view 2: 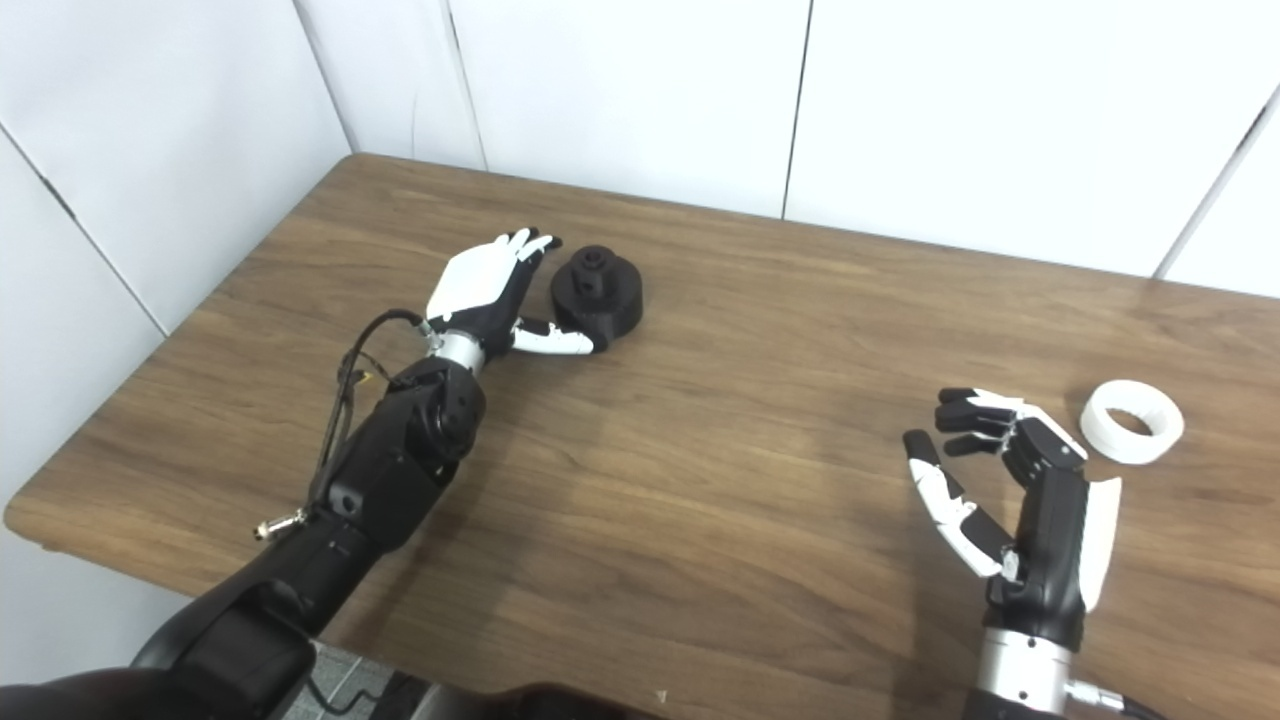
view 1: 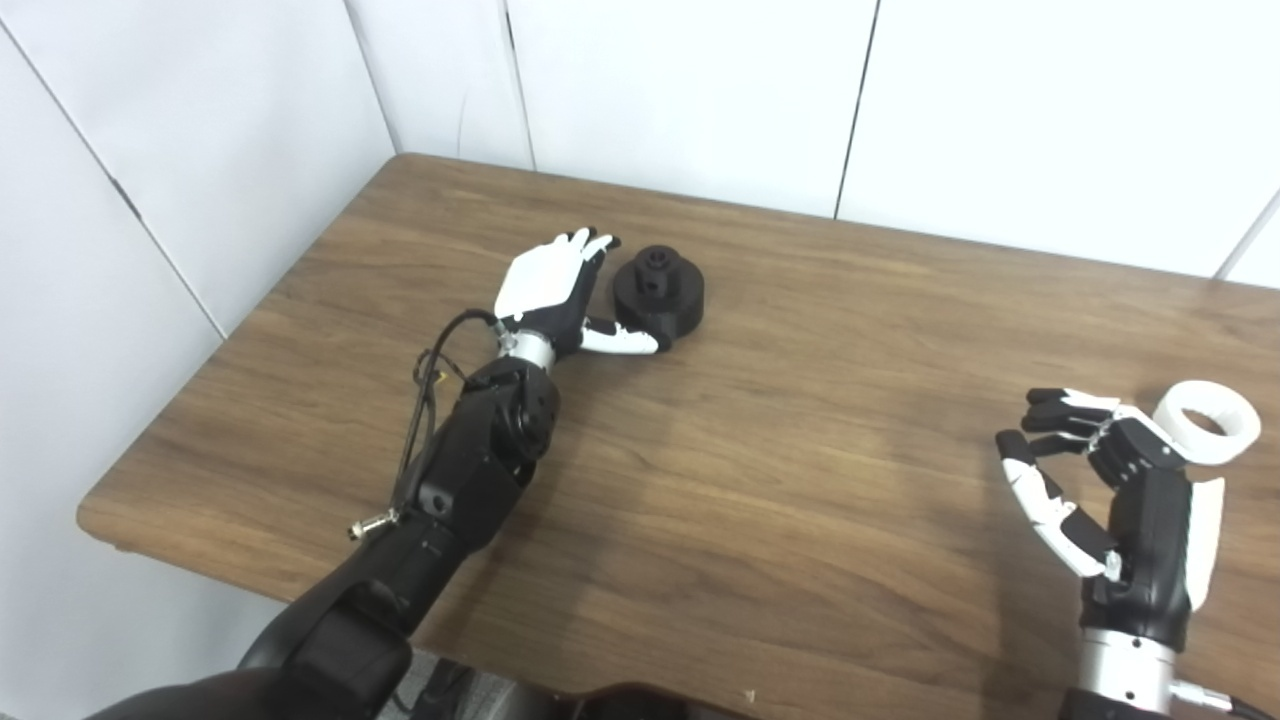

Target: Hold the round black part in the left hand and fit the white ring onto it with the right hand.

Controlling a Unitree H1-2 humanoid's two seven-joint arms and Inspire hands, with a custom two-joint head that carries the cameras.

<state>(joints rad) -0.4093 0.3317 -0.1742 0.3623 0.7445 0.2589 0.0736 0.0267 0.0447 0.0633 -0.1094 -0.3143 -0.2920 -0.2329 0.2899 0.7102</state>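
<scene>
The round black part [view 1: 658,292] stands on the table at the back left, a stepped disc with a small hub on top. My left hand [view 1: 556,290] is open right beside it on its left, fingers stretched toward the back on its left side and thumb lying along its near edge, not closed on it. The white ring [view 2: 1132,421] lies flat on the table at the right. My right hand [view 2: 1005,480] hovers open just left of the ring, fingers curled and apart, holding nothing.
The wooden table [view 1: 760,480] ends at a front edge near the bottom of the picture and a left corner by the white wall panels. A loose cable [view 1: 430,385] runs along my left forearm.
</scene>
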